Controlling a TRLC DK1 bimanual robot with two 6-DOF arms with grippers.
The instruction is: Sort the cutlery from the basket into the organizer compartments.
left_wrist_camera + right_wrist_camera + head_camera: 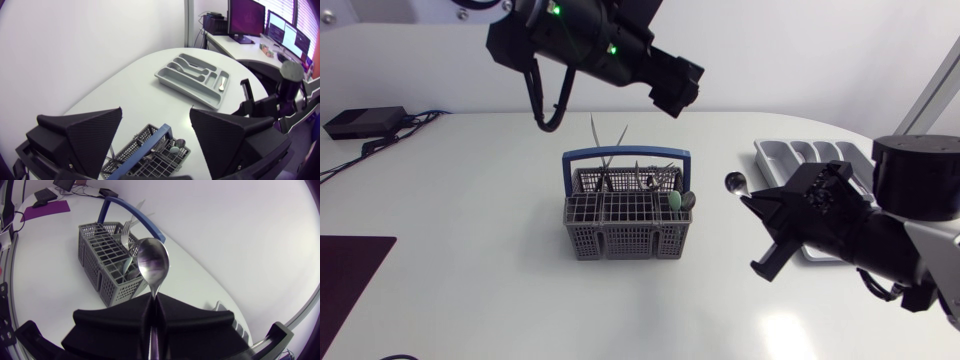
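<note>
White rounded table; dark purple mat at edge; black box, cables.

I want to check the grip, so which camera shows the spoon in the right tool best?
The right wrist view: the spoon fills its middle, handle pinched in the right tool. The head view shows only its bowl. In the left wrist view I cannot make it out.

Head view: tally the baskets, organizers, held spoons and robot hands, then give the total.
basket: 1
organizer: 1
held spoon: 1
hands: 2, the left hand and the right hand
Total: 5
</note>
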